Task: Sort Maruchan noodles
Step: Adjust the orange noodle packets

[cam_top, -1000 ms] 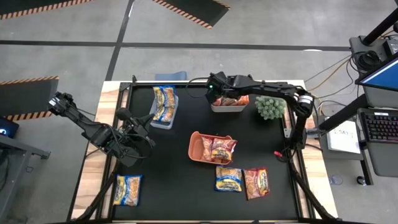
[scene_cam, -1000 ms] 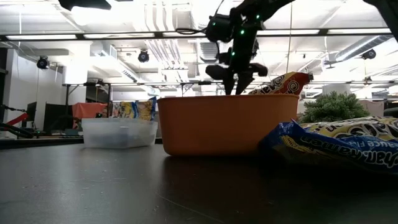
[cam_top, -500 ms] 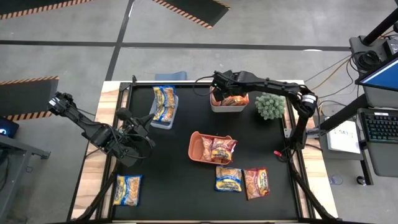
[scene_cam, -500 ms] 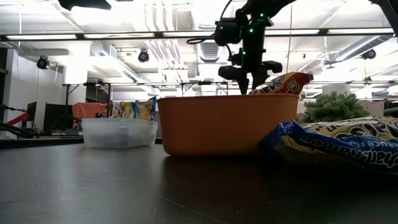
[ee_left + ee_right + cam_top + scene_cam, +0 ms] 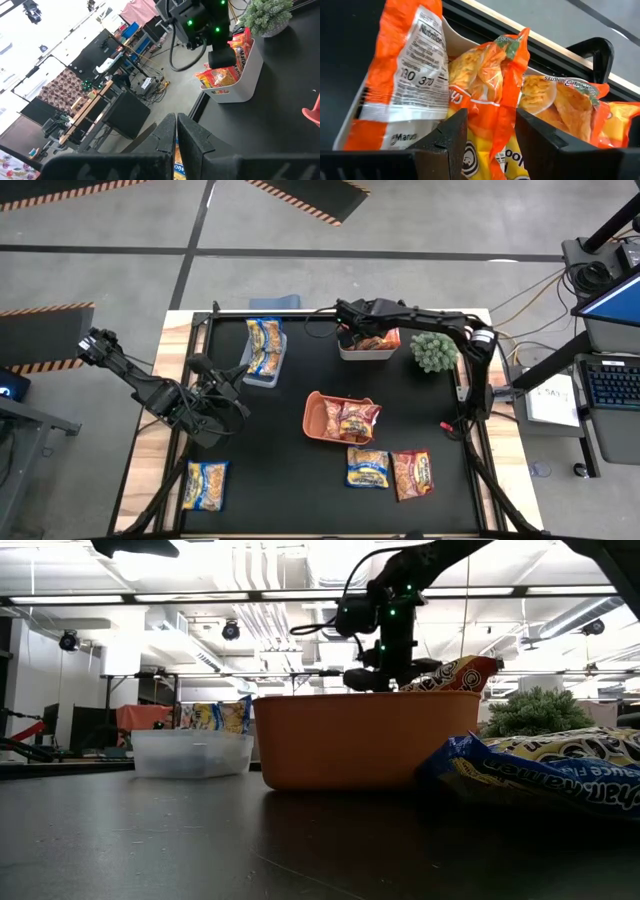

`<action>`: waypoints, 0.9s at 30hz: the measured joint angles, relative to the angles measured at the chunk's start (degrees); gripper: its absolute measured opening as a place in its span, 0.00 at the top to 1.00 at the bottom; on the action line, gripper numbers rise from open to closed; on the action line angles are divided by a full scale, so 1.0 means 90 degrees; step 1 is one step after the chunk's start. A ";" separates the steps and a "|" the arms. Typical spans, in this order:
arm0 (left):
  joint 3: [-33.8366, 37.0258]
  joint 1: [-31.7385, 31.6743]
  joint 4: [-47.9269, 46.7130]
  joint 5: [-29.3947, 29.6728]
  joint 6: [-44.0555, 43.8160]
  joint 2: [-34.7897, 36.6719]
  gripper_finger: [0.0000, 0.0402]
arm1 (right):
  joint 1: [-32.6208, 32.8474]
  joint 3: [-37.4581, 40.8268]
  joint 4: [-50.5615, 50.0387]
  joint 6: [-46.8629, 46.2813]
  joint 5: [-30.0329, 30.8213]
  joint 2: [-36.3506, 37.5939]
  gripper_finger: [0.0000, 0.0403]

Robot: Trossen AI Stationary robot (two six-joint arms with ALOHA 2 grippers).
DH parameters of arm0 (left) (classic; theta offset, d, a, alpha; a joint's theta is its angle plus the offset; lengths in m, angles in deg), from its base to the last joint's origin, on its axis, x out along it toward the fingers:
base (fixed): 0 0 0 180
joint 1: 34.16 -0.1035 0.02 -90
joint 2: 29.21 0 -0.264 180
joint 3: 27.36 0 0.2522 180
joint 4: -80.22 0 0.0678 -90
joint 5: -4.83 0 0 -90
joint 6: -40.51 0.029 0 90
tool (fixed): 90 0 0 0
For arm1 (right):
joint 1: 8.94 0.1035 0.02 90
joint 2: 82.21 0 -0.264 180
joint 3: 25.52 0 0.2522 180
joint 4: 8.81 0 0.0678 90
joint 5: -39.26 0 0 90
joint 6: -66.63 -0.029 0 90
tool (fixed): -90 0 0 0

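Observation:
Several orange Maruchan packets (image 5: 485, 75) stand on edge in a white bin (image 5: 366, 355) at the table's far side. My right gripper (image 5: 492, 120) is open and reaches down into that bin (image 5: 352, 330). Its fingers stand on either side of one orange packet's upright crimped end (image 5: 507, 95); I cannot tell whether they touch it. My left gripper (image 5: 176, 122) is shut and empty, waiting over the table's left part (image 5: 228, 383). Blue-and-yellow packets (image 5: 263, 343) lie in a clear bin. A red packet (image 5: 357, 421) leans in an orange bin (image 5: 318, 418).
A blue-and-yellow packet (image 5: 367, 467) and a red packet (image 5: 412, 473) lie flat on the black mat near the front. Another blue-and-yellow packet (image 5: 205, 485) lies at the near left corner. A small green plant (image 5: 433, 352) stands just right of the white bin.
My right gripper has sunk from above the white bin down among the orange packets, its wrist shifting slightly over the bin.

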 joint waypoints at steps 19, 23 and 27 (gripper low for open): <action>0.0000 0.0000 0.0000 -0.0002 0.0002 0.0000 1.00 | -0.0026 0.0000 0.0089 0.0019 0.0005 -0.0083 0.97; 0.0000 0.0000 -0.0001 -0.0002 0.0002 0.0000 1.00 | -0.0009 -0.0011 0.0106 0.0019 0.0006 -0.0073 0.98; 0.0000 -0.0002 -0.0001 -0.0002 0.0005 0.0000 1.00 | 0.0094 -0.0120 0.0128 0.0019 0.0014 -0.0068 0.98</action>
